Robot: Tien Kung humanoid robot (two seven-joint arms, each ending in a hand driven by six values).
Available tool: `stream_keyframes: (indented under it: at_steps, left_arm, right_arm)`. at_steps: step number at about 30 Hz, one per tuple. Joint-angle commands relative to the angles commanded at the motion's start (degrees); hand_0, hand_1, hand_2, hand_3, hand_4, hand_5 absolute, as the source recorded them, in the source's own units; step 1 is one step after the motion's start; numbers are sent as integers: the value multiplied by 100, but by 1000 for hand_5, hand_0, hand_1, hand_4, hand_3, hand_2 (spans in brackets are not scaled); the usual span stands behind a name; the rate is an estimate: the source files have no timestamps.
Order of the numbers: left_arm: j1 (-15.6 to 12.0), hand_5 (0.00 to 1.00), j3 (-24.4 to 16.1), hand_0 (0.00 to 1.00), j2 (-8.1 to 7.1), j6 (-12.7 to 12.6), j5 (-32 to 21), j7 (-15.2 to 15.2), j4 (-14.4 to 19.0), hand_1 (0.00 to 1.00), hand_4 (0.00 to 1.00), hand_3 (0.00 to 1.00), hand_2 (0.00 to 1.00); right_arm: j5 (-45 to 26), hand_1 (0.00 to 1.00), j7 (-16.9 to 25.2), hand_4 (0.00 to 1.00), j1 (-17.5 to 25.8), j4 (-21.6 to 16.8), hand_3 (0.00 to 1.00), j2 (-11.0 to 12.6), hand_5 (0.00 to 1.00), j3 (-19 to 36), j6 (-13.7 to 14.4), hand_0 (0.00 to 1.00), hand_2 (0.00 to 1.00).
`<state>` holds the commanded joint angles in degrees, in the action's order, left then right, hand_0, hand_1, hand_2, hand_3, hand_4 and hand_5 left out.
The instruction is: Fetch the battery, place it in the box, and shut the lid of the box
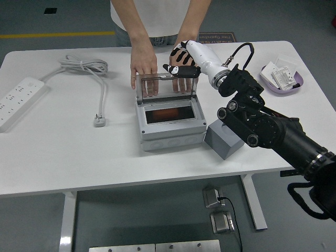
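The grey box (170,134) stands mid-table with its clear lid (167,86) upright at the back. Inside it lies an orange-red battery (168,114). My right hand (180,62) hovers at the lid's top right corner, fingers spread and holding nothing; whether it touches the lid I cannot tell. A person at the far side rests one hand (143,65) behind the lid's left part. Their other hand (181,83) shows through the lid, partly hidden by mine. My left arm is out of view.
A grey block (219,140) sits right of the box, partly under my forearm. A purple dish (295,84) with white items is at the far right. A white power strip (18,100) and a coiled cable with its plug (100,121) lie on the left.
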<state>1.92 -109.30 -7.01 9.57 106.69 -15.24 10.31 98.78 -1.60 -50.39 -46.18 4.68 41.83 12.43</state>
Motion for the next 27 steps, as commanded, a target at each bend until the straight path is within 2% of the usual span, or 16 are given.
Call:
stream_keyframes:
  at_steps: [6, 17, 27]
  left_arm:
    - [5, 422, -13, 681, 12, -1, -2, 4, 0, 679, 742, 769, 664]
    - [-5, 427, -48, 681, 10, -8, -16, 16, 0, 679, 736, 770, 664]
    - [-25, 438, -61, 681, 15, -8, -34, 21, 0, 678, 737, 770, 663]
  right_arm:
    - [-72, 497, -26, 802, 155, -228, 650, 77, 492, -251, 8, 442, 556]
    - [29, 496, -261, 798, 416, -1148, 654, 479, 510, -541, -64, 445, 555]
    - [178, 485, -568, 796, 636, -1772, 657, 708, 513, -778, -217, 439, 552]
